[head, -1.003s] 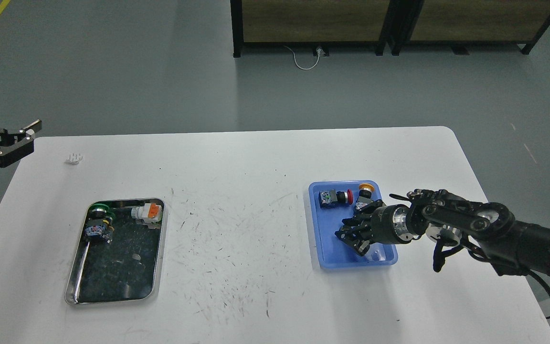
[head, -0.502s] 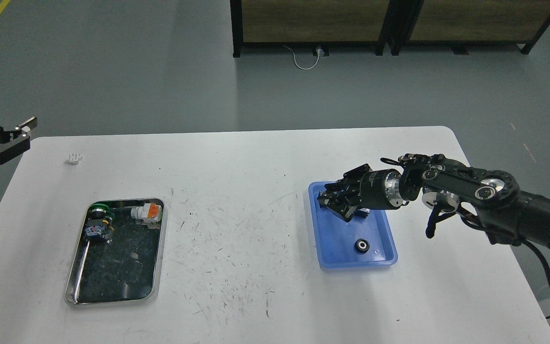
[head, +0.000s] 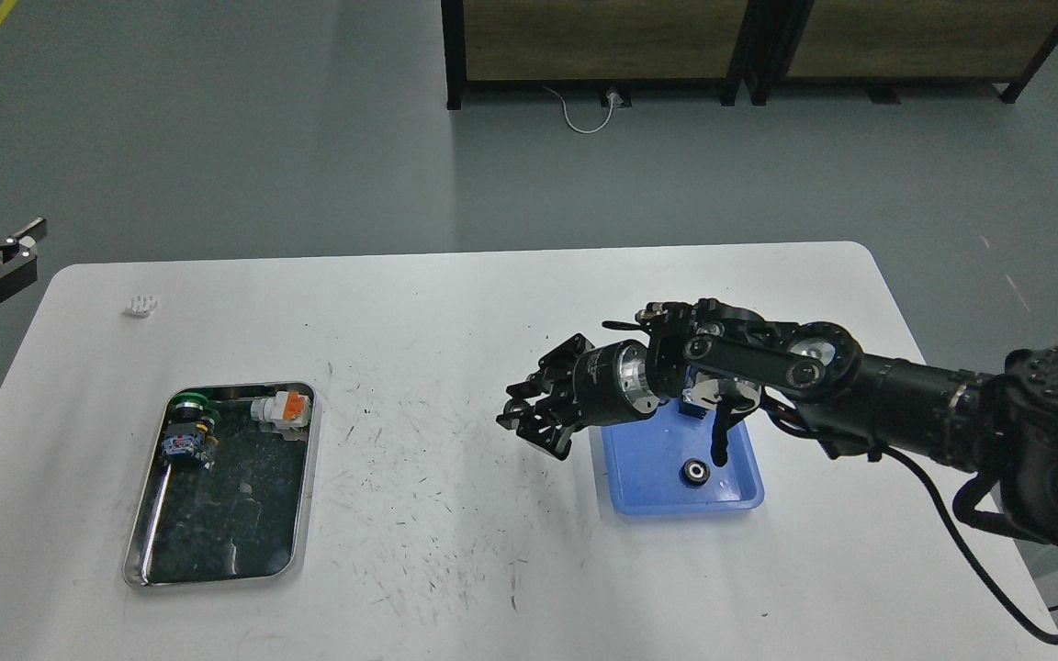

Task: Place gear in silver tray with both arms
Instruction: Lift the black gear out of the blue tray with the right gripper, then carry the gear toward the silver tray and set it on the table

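Note:
A small black ring with a silver centre, lies in the near part of the blue tray point(head: 685, 507). The silver tray point(head: 217, 580) sits at the left of the table and holds a green-topped button point(head: 187, 401), a blue-black part point(head: 185, 446) and a white-and-orange part point(head: 283, 408). My right gripper point(head: 534, 418) hovers above the table just left of the blue tray, with the gear between its fingers. My left gripper point(head: 1, 257) is off the table's far left corner, open and empty.
A small white object point(head: 140, 304) lies near the table's far left corner. My right arm point(head: 768, 363) covers the far part of the blue tray. A dark wooden cabinet point(head: 749, 41) stands on the floor behind the table.
My right gripper moved from the near part of the blue tray to its far end, then left out over the table. A small black ring came into view. My left gripper drew back to the left.

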